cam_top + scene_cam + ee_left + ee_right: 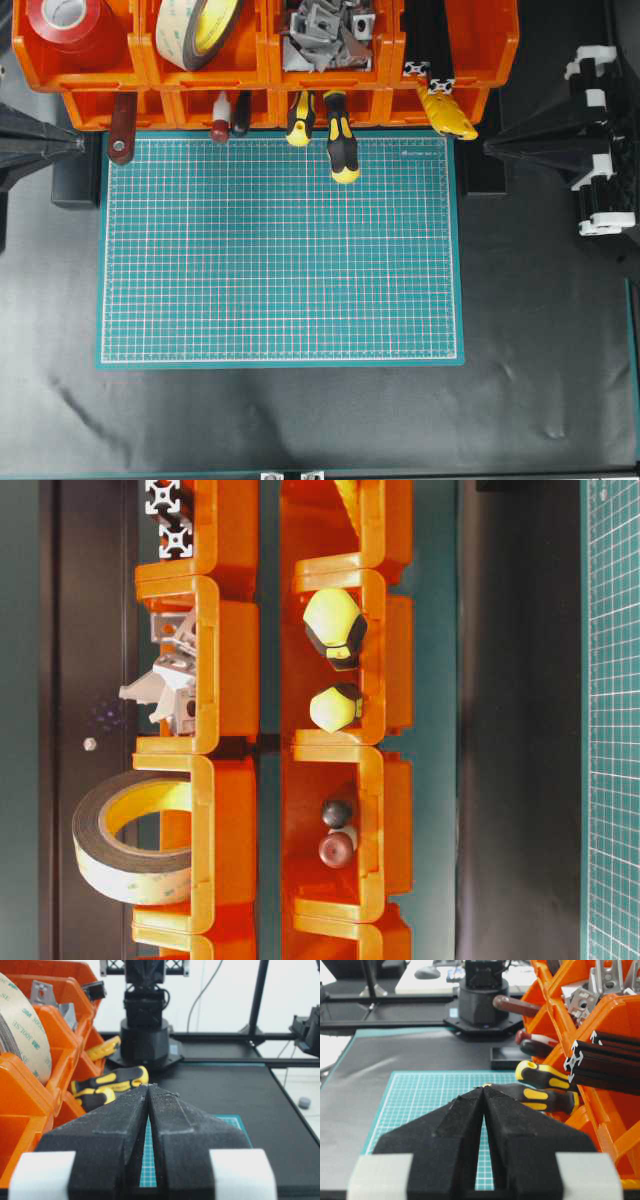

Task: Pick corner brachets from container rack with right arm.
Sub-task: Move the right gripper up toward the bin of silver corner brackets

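Note:
The corner brachets lie in a silver-grey heap in the third upper bin of the orange container rack. The same heap shows in the table-level view and in the right wrist view. My right gripper rests at the mat's right edge, below and to the right of that bin. Its jaws meet at the tips with nothing between them. My left gripper sits at the mat's left edge, also shut and empty.
A green cutting mat lies in front of the rack. Yellow-black screwdrivers stick out of the lower bins over the mat's far edge. Other bins hold a red tape roll, a foam tape roll and black slotted bars.

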Available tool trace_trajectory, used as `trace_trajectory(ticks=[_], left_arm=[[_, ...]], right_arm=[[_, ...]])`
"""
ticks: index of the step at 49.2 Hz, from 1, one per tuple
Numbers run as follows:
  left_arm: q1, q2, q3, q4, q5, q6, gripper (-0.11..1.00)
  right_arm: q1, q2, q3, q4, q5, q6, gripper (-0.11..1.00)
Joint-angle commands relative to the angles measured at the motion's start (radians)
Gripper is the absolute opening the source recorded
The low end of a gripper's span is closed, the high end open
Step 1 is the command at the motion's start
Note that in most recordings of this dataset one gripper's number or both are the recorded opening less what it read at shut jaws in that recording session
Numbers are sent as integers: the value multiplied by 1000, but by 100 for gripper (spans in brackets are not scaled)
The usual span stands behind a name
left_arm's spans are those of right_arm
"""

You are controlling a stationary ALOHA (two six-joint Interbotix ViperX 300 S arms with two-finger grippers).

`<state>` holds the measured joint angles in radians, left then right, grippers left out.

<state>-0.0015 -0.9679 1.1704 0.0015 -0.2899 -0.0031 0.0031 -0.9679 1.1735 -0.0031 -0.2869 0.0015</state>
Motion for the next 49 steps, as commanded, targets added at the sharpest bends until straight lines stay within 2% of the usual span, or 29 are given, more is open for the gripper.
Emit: trace_trajectory(ticks=[1,4,13,23,30,38,45,49], left_arm=[[2,8,-48,35,46,-20,6],[2,9,-84,34,114,-32,2],[2,11,-218,37,367,-40,0],[5,12,-305,37,529,-37,0],[3,12,-331,37,614,-41,0],[3,14,-353,37,675,-41,0],[3,21,-367,37,695,-41,0],[3,23,-371,37,696,-41,0]], right_arm=[[-9,5,-18,6,-6,8,1],[-9,-3,-43,11,26,15,0],[-11,-18,-176,12,354,81,0],[-54,41,-411,8,696,109,0],[-130,143,-601,-11,894,106,0],[-190,299,-818,-57,1106,83,0],[-199,430,-983,-95,1236,20,0],[-209,503,-1062,-100,1295,-26,0]])
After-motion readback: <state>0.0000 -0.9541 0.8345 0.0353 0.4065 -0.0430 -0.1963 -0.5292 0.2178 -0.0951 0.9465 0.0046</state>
